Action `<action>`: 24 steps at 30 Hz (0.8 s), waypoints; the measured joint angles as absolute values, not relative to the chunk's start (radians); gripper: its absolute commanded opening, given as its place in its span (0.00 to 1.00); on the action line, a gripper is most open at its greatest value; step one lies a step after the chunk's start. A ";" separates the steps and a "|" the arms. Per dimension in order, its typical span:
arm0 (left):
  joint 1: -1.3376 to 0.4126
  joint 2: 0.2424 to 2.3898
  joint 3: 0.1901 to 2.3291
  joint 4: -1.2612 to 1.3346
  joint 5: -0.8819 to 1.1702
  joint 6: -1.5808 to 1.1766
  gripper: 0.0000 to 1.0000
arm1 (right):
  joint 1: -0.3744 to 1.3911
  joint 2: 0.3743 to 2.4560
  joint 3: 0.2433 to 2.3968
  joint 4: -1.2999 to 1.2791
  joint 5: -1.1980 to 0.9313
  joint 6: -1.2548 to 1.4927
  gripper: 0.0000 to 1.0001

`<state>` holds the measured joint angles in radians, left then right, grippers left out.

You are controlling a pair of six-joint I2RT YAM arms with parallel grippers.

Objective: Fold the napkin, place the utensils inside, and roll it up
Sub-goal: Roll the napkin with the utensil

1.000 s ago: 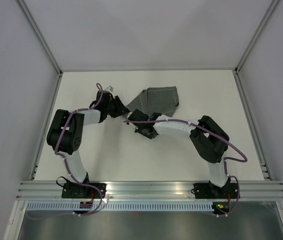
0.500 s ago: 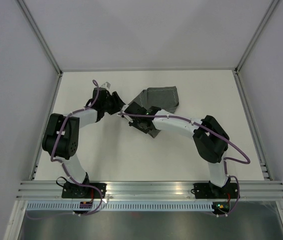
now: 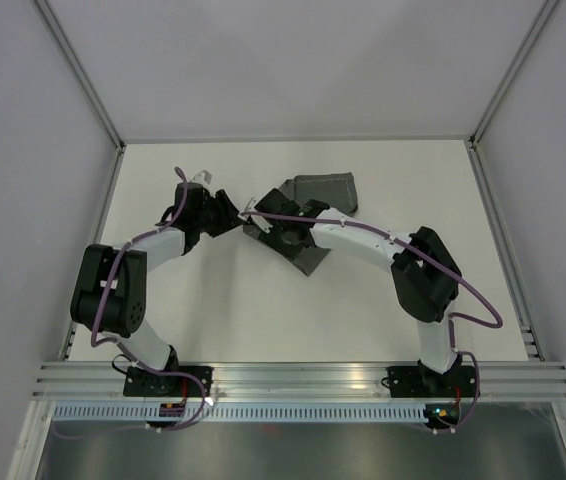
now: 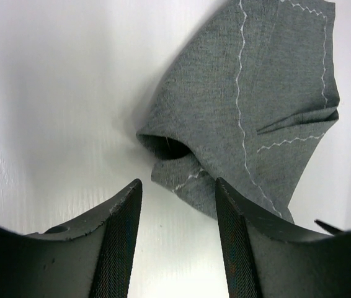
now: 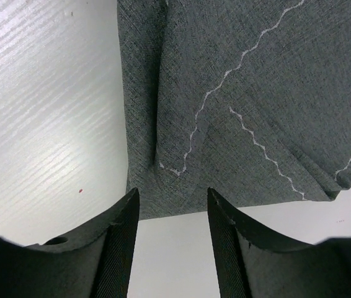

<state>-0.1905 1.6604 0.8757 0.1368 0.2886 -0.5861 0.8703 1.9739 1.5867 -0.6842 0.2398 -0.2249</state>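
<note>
The dark grey napkin lies crumpled and partly folded at the far middle of the white table, its light zigzag stitching showing in both wrist views. My left gripper is open just left of it. In the left wrist view the napkin has a rolled fold facing the left gripper, whose tips stop short of the cloth. My right gripper hovers open over the napkin's near-left part. In the right wrist view the napkin has its edge at the tips of the right gripper. The utensils are out of view.
Grey walls enclose the table on three sides. An aluminium rail runs along the near edge by both arm bases. Bare white tabletop lies between the arms and the napkin.
My right gripper has opened and let go of the napkin while moving farther and left. A napkin corner now lies flat below it. My left arm has shifted left and back.
</note>
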 measured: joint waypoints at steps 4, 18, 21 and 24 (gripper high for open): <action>-0.190 1.609 0.804 0.166 0.291 -0.599 0.56 | 0.843 1.985 1.600 -0.703 0.184 -0.233 0.59; -0.229 1.627 0.649 0.408 0.316 -0.767 0.54 | 0.781 2.053 1.631 -0.731 0.037 -0.244 0.46; -0.242 1.659 0.656 0.430 0.316 -0.786 0.52 | 0.778 2.060 1.632 -0.734 0.028 -0.244 0.45; -0.253 1.687 0.661 0.427 0.314 -0.798 0.52 | 0.776 2.062 1.632 -0.735 0.021 -0.244 0.44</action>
<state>-0.2535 1.6871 0.6609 0.4274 0.3141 -0.7982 0.7757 2.0621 1.6318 -0.7345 0.0208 -0.2440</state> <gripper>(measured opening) 0.521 0.447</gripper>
